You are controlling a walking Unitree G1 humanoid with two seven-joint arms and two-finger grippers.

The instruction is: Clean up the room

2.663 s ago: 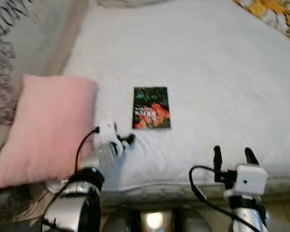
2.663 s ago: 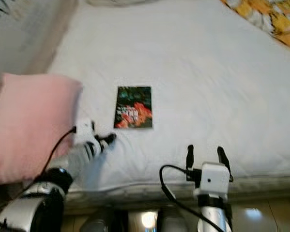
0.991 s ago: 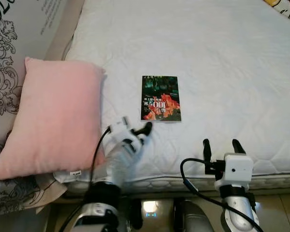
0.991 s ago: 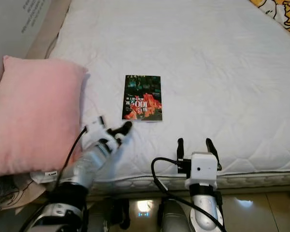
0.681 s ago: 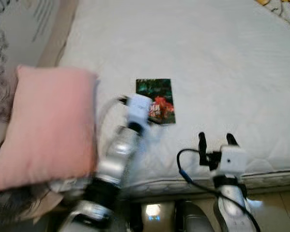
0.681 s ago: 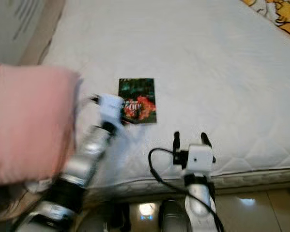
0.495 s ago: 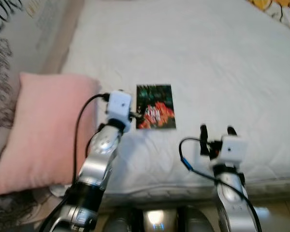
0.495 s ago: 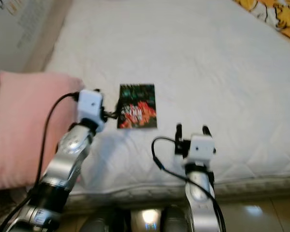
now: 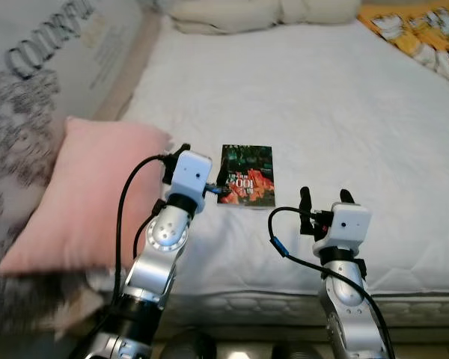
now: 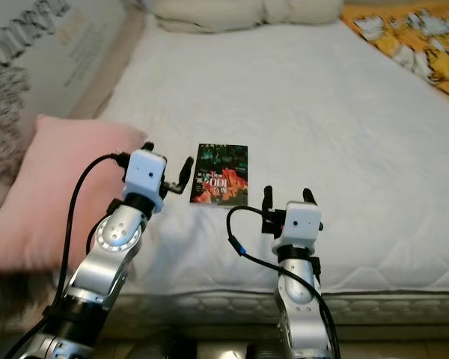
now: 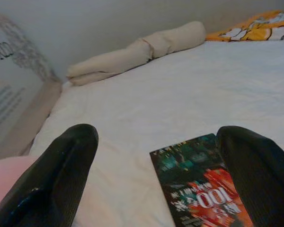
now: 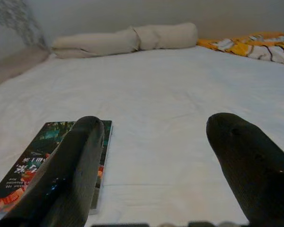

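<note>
White quilted fabric covers the bed (image 9: pixel 344 105), and on it lies a book (image 9: pixel 246 175) with a dark green and red cover, flat, face up, near the front edge and a little toward the robot's left. Just beside the book on that side rests a pink pillow (image 9: pixel 90 194), lying on the mattress edge next to a patterned grey cloth (image 9: pixel 22 112). At the far end of the bed lies a long cream bolster (image 9: pixel 262 13), and an orange printed blanket (image 9: pixel 423 37) shows at the far right corner. The left gripper (image 10: pixel 168 167) hangs well above the mattress between pillow and book, its fingers (image 11: pixel 61 175) spread apart with nothing between them; in the left wrist view one finger stands over the book's near corner, though it does not touch it. The right gripper (image 10: pixel 286 197) hovers just in front of the book and slightly to its right, its fingers (image 12: pixel 71 175) likewise parted and empty, the book's edge lying behind one of them.
</note>
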